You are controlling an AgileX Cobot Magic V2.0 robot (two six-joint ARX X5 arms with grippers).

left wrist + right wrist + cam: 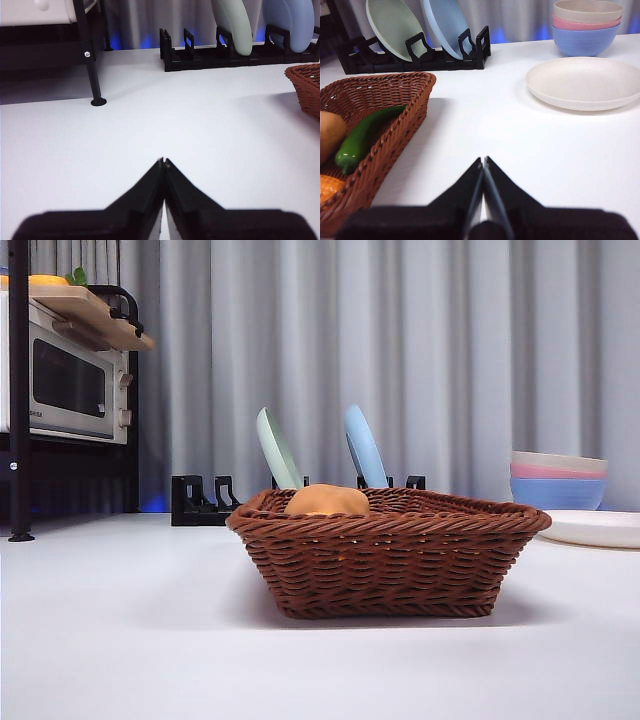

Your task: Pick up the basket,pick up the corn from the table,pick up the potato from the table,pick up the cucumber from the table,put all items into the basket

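Note:
The brown wicker basket (390,555) stands on the white table in the middle of the front view. The tan potato (327,501) shows above its rim. In the right wrist view the basket (395,125) holds the potato (329,135), the green cucumber (362,135) and the orange corn (327,187). My right gripper (483,161) is shut and empty, low over the table beside the basket. My left gripper (163,161) is shut and empty over bare table, with a corner of the basket (306,87) off to its side.
A black dish rack (205,502) behind the basket holds a green plate (277,448) and a blue plate (364,447). A white plate (585,82) and stacked pastel bowls (587,26) stand at the right. A microwave on a black shelf stand (70,380) is at the far left.

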